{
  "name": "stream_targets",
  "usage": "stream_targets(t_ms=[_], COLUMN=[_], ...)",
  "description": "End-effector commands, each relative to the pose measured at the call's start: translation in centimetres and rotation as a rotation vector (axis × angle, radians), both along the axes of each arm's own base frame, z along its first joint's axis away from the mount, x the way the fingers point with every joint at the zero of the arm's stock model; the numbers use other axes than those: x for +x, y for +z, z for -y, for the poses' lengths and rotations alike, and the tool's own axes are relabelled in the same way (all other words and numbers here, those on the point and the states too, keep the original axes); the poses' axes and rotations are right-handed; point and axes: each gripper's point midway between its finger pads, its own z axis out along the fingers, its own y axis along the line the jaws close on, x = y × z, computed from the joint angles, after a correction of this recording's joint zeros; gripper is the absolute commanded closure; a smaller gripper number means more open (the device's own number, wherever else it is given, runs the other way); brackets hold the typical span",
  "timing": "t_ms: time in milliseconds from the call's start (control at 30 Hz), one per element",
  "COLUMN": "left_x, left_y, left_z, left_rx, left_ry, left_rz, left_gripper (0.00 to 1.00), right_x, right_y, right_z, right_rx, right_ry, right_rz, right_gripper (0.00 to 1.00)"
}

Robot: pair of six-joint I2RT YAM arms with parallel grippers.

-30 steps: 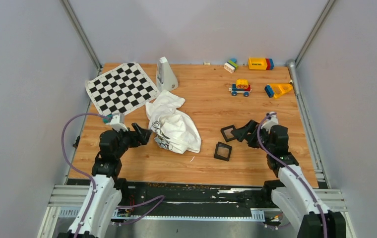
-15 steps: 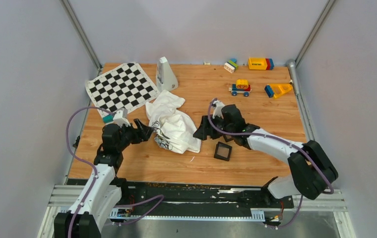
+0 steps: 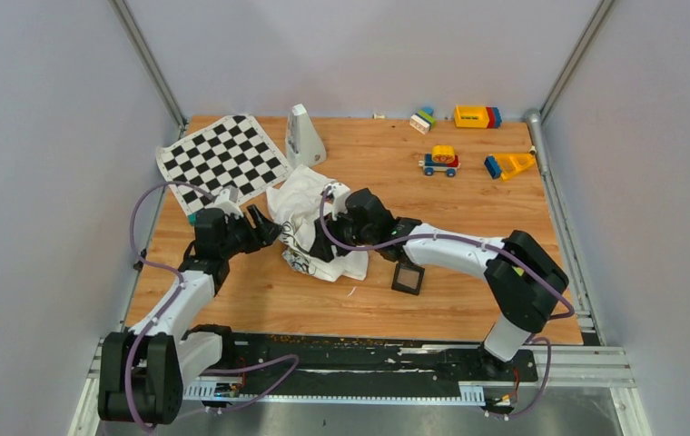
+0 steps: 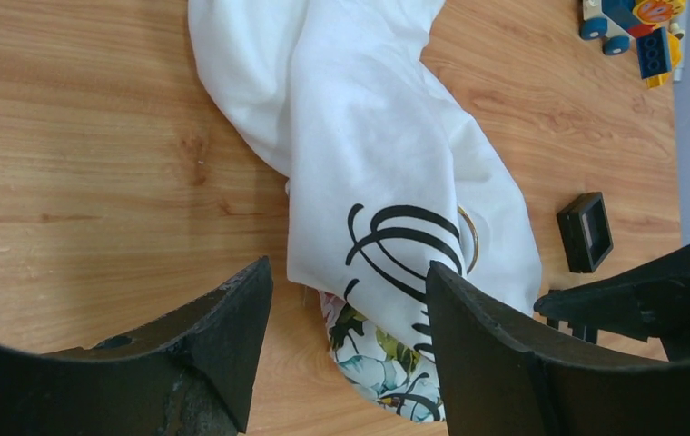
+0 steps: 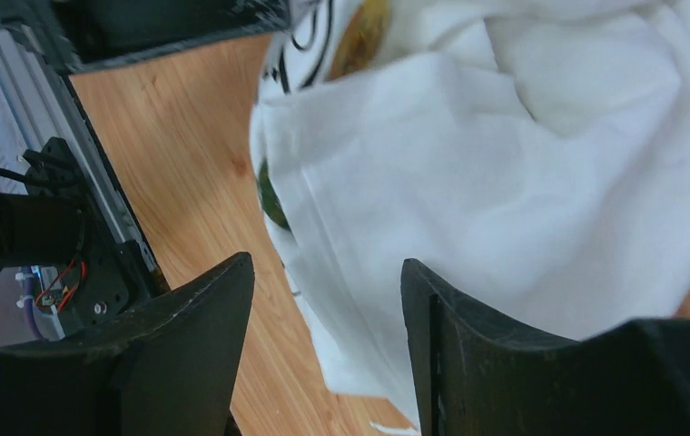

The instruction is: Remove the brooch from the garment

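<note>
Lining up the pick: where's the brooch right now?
In the left wrist view, the brooch sits on the garment, right of centre, at the right end of the black script.

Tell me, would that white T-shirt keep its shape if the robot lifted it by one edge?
Probably not: the T-shirt lies crumpled in soft folds, so it would likely droop. Pushed, it would probably bunch up rather than slide across the wooden table.

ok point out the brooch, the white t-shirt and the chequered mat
brooch (image 5: 359, 29): right wrist view, on its golden face near the top edge
white t-shirt (image 4: 369, 136): left wrist view, on the plain fold above the black lettering
chequered mat (image 3: 223, 162): top view, on its middle squares
</note>
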Motion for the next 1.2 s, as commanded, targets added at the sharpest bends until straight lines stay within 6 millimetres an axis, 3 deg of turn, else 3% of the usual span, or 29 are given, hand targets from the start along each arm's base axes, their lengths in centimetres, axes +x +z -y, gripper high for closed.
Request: stream_targets(t_ms=[0, 133, 400, 433, 533, 567, 800, 900, 1167], left_x=[2.3, 2.8, 3.1, 3.1, 3.1, 3.1, 2.8, 2.6, 1.6], left_y=[2.1, 1.8, 1.1, 1.1, 1.0, 1.0, 0.8, 0.9, 4.6], left_z=[0.8, 1.2, 1.3, 1.3, 1.5, 1.6, 2.0, 1.9, -0.2], left_rx=[-0.061, -0.072, -0.062, -0.065, -0.071, -0.073, -0.082, -0.079, 0.012], left_ry=[-0.019, -0.041, -0.051, -0.053, -0.062, -0.068, -0.096, -0.093, -0.001], left_rz=[0.049, 0.032, 0.009, 0.007, 0.006, 0.005, -0.004, -0.005, 0.027], left_gripper=[0.31, 0.32, 0.42, 0.44, 0.50, 0.57, 0.80, 0.99, 1.00], right_x=[1.9, 2.7, 4.3, 4.3, 4.3, 4.4, 4.3, 4.9, 7.7], right_y=[1.7, 1.4, 1.2, 1.2, 1.8, 2.3, 6.7, 7.6, 11.9], right_z=[-2.7, -4.2, -5.8, -5.9, -6.0, -5.8, -3.2, -1.5, 4.9], right_rx=[-0.010, -0.035, -0.061, -0.061, -0.046, -0.039, 0.019, 0.018, 0.031], right_ry=[0.006, 0.016, -0.024, -0.025, -0.036, -0.050, -0.135, -0.194, -0.418], right_rz=[0.112, 0.120, 0.136, 0.134, 0.129, 0.132, 0.176, 0.191, 0.220], right_gripper=[0.39, 0.40, 0.58, 0.63, 0.89, 0.98, 1.00, 1.00, 1.00])
